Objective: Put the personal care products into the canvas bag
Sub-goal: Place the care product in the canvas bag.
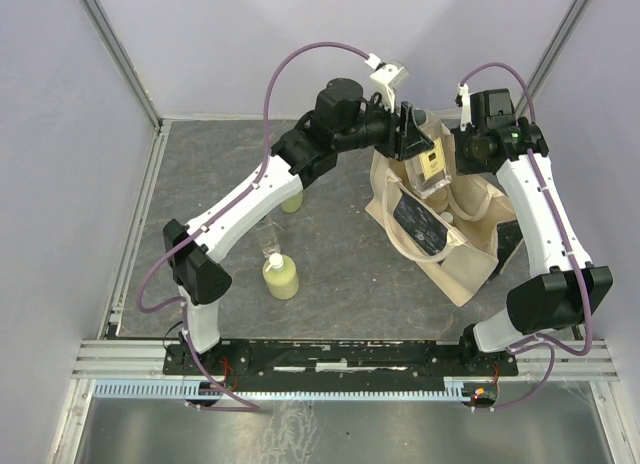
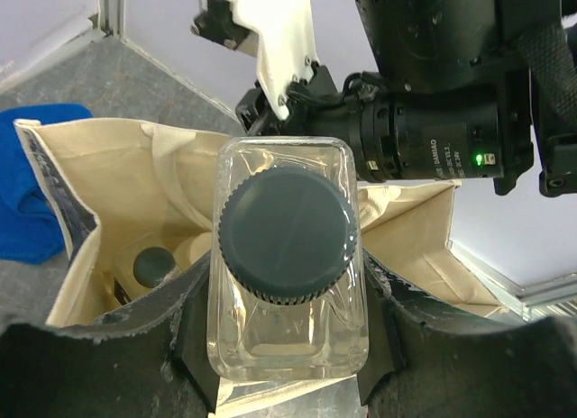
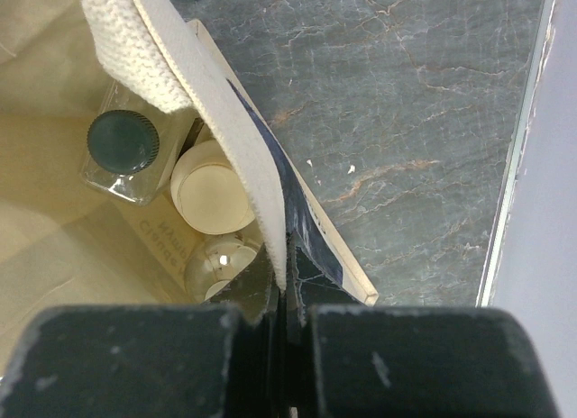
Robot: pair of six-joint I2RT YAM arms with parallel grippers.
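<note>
Canvas bag (image 1: 445, 246) stands open, and the right gripper (image 3: 284, 321) is clamped on its rim, jaws pinching the fabric to keep the mouth wide. Just above that mouth, the left gripper (image 2: 287, 368) squeezes a clear black-capped bottle (image 2: 287, 224). Its cap faces back at the wrist and its base and long axis point into the opening, so a lower-and-release looks like the call. Down inside the bag are a second black-capped bottle (image 3: 122, 152), a beige jar (image 3: 212, 188) and a silvery bottle (image 3: 221, 265). Left of the bag, yellow-green bottles (image 1: 281, 279) sit on the table (image 1: 340, 274), nearer the left arm.
</note>
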